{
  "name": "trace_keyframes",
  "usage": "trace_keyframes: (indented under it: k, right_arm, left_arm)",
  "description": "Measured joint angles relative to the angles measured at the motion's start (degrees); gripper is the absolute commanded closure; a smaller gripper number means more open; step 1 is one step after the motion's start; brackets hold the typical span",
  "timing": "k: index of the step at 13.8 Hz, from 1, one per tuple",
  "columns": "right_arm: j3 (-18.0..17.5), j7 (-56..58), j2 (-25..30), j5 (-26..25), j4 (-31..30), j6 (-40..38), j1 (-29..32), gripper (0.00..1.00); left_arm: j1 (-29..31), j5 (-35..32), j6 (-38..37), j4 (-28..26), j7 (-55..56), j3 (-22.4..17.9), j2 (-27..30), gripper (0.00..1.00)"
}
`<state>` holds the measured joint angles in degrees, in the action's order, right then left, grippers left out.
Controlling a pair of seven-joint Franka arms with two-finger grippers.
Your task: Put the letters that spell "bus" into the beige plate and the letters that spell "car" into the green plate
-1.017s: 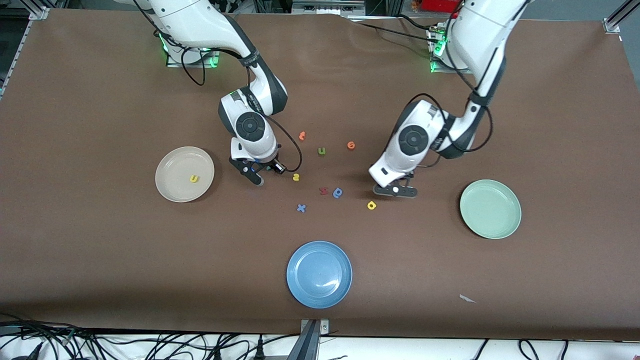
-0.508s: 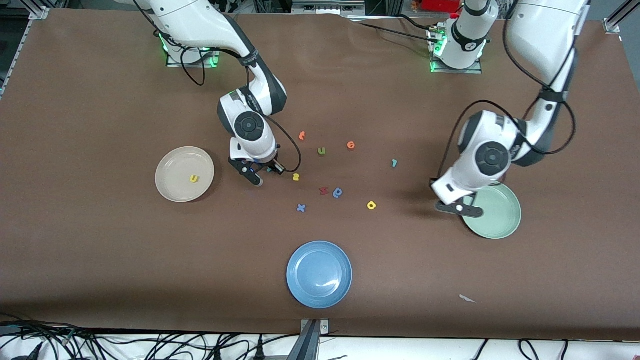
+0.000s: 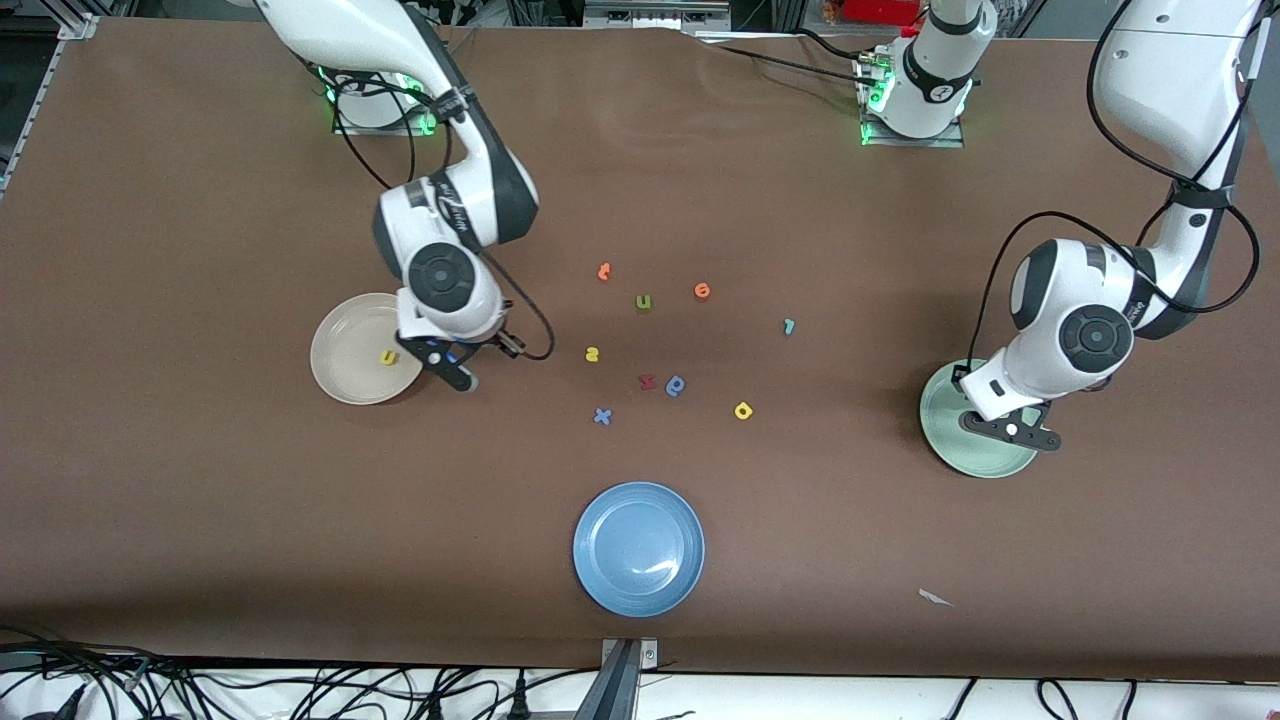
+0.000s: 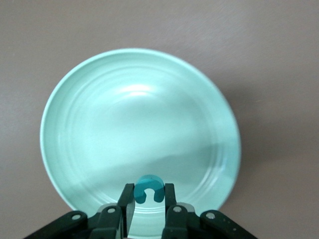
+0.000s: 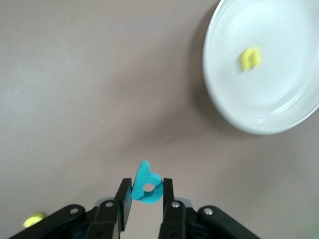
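My right gripper (image 3: 455, 374) (image 5: 147, 189) is shut on the teal b (image 5: 144, 175) and hangs over the table just beside the beige plate (image 3: 345, 380) (image 5: 279, 104). A yellow u (image 3: 388, 357) (image 5: 250, 58) lies in that plate. My left gripper (image 3: 1010, 428) (image 4: 149, 193) hangs over the green plate (image 3: 945, 445) (image 4: 124, 119), shut on the teal c (image 4: 148, 181). On the table lie the yellow s (image 3: 592, 354) (image 5: 34, 219), the yellow a (image 3: 743, 410) and the teal r (image 3: 789, 326).
Two orange letters (image 3: 604, 271) (image 3: 702, 290), an olive u (image 3: 643, 302), a red letter (image 3: 647, 381), a blue q-shape (image 3: 676, 385) and a blue x (image 3: 602, 416) lie mid-table. A blue plate (image 3: 640, 548) sits nearest the camera. A white scrap (image 3: 935, 597) lies near the front edge.
The right gripper closed on the teal b beside the yellow s and carried it toward the beige plate. The left arm swung from mid-table to above the green plate, uncovering the teal r.
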<state>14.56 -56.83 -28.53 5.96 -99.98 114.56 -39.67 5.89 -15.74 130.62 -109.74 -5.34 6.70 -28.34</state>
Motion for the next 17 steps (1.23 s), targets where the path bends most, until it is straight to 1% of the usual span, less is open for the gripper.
trace_keyframes:
  k: [3, 5, 6, 9, 10, 11, 12, 14, 17]
  right_arm:
    - [6.18, 11.88, 0.64, 0.04, -0.07, -4.51, 0.26, 0.89]
    - [9.07, 18.19, 0.62, 0.15, -1.11, -5.26, 0.61, 0.89]
    - [9.80, 19.98, 0.60, 0.16, -2.05, -5.26, 0.88, 0.89]
    - [10.05, 23.87, 0.35, 1.35, -5.98, -3.56, 2.65, 0.89]
    - [10.09, 24.87, 0.14, 1.64, -7.68, -2.08, 3.15, 0.78]
    - [10.12, 26.21, -0.32, 2.02, -9.28, -0.74, 3.93, 0.38]
    - [10.13, 27.40, -0.93, 2.91, -10.39, 0.04, 4.84, 0.00]
    - [10.13, 28.57, -1.75, 4.66, -10.94, 0.47, 5.76, 0.00]
    - [9.04, 27.84, -1.47, 6.95, -9.46, 0.50, 5.02, 0.00]
  left_arm:
    - [-0.05, -0.03, 0.27, 0.56, -0.07, 0.71, -0.80, 0.00]
    - [-0.18, 0.35, 0.27, 1.15, 1.85, 2.60, -0.81, 0.00]
    - [-0.24, 0.83, 0.27, 1.26, 4.13, 4.20, -0.81, 0.00]
    - [-0.63, 2.20, 0.27, 1.13, 11.90, 9.99, -1.32, 0.00]
    - [-0.71, 2.45, 0.62, 0.65, 13.93, 11.70, -1.56, 0.00]
    - [-0.77, 2.46, 1.98, -0.47, 15.85, 13.14, -1.64, 0.00]
    - [-0.80, 2.46, 4.23, -2.06, 17.70, 14.22, -1.64, 0.00]
    - [-0.81, 2.46, 7.86, -5.17, 20.76, 15.71, -1.65, 0.02]
    - [-0.86, 2.22, 9.08, -7.81, 26.43, 18.94, -1.62, 0.03]
